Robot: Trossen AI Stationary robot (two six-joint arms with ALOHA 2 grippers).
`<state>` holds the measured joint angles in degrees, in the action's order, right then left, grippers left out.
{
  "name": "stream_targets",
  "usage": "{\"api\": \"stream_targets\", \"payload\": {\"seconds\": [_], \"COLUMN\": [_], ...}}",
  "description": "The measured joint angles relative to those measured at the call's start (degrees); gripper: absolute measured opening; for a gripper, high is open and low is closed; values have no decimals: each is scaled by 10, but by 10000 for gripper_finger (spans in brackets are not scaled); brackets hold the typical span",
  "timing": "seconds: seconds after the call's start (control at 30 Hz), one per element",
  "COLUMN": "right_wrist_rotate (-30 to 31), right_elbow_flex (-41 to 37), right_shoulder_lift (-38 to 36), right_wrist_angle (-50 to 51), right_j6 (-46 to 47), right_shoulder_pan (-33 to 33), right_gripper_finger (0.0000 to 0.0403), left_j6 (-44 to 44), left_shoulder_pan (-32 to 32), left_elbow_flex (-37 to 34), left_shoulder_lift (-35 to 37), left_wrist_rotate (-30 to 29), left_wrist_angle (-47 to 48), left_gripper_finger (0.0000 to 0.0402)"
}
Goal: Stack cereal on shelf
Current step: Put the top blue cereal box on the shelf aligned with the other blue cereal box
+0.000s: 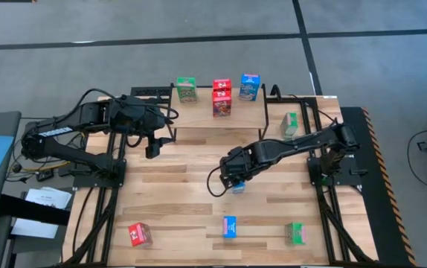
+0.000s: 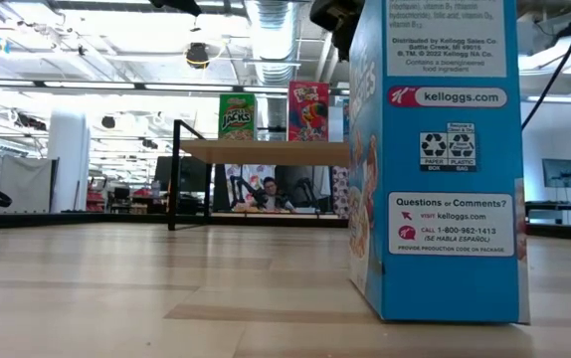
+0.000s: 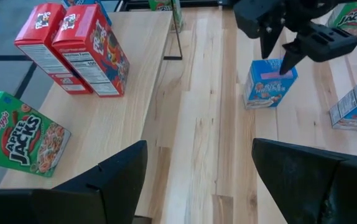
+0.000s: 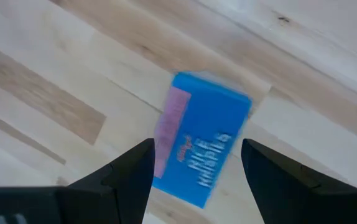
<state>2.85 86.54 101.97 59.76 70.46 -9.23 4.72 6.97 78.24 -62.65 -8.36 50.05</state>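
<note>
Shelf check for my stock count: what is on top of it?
On the shelf stand a green box, two red boxes and a blue box. Nothing visible behind them.

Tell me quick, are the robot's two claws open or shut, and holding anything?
Left gripper: open, empty, near the low light-wood shelf.
Right gripper: open, above the small blue cardboard cereal box, not gripping it.

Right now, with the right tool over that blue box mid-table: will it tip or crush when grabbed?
The blue cereal box stands upright on a narrow base, so an off-centre touch could tip it. It looks like thin cardboard, probably light, and a hard squeeze may dent it. The open right tool straddles its top, which suits a centred grasp.
</note>
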Motion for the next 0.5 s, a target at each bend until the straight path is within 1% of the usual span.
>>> {"api": "stream_targets", "payload": {"seconds": [0.5], "right_wrist_rotate": [0], "right_elbow_flex": [0], "right_shoulder_lift": [6], "right_wrist_angle": [12], "right_j6": [0], "right_shoulder_pan": [0], "right_gripper_finger": [265], "left_j6": [0], "left_shoulder_pan": [0], "left_elbow_flex": [0], "left_shoulder_lift": [0], "left_wrist_rotate": [0], "left_wrist_angle": [3], "left_gripper_finger": [279]}}
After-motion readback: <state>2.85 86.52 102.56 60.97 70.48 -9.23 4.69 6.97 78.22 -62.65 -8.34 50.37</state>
